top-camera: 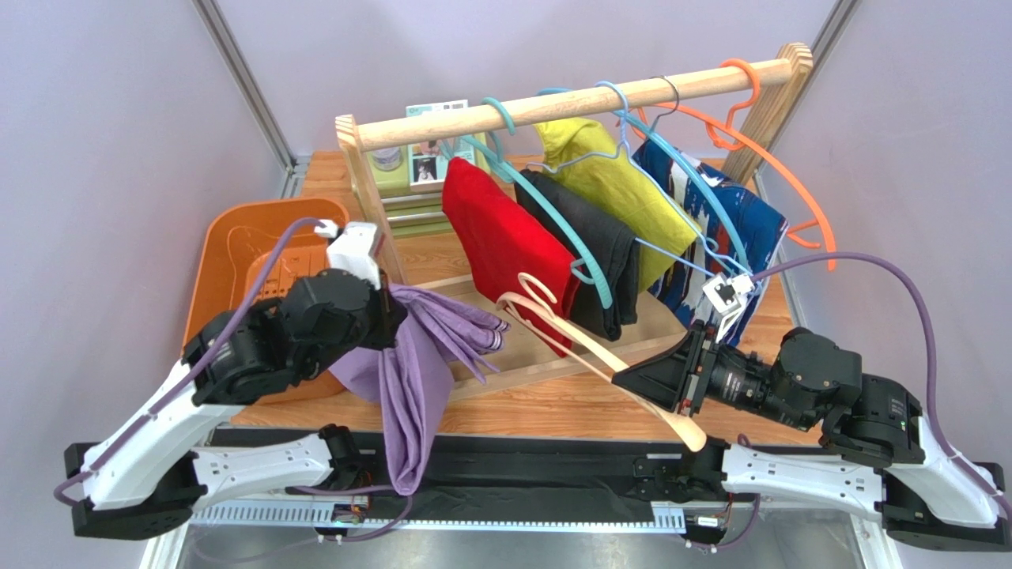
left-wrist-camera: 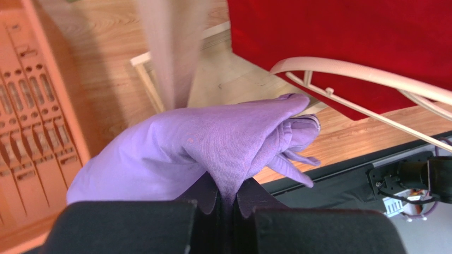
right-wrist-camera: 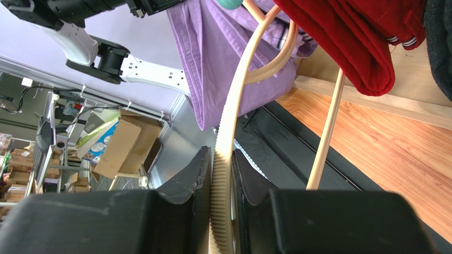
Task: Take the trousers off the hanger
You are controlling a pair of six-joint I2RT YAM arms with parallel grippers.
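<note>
— Where are the trousers (top-camera: pixel 410 379)?
— Seven o'clock, draping past the worktop (top-camera: pixel 535 409) edge, pinched tight in the left claw (left-wrist-camera: pixel 227 198).
— And the hanger (top-camera: pixel 600 353)?
— Five o'clock, its arm clamped in the right claw (right-wrist-camera: pixel 223 180).

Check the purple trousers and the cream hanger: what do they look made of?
The trousers: soft woven cloth, matte, likely cotton; fine weave shows and it folds limply in the left pincer. The hanger: smooth cream finish, rigid, with a ridged edge; painted wood or moulded plastic, cannot tell which.
</note>
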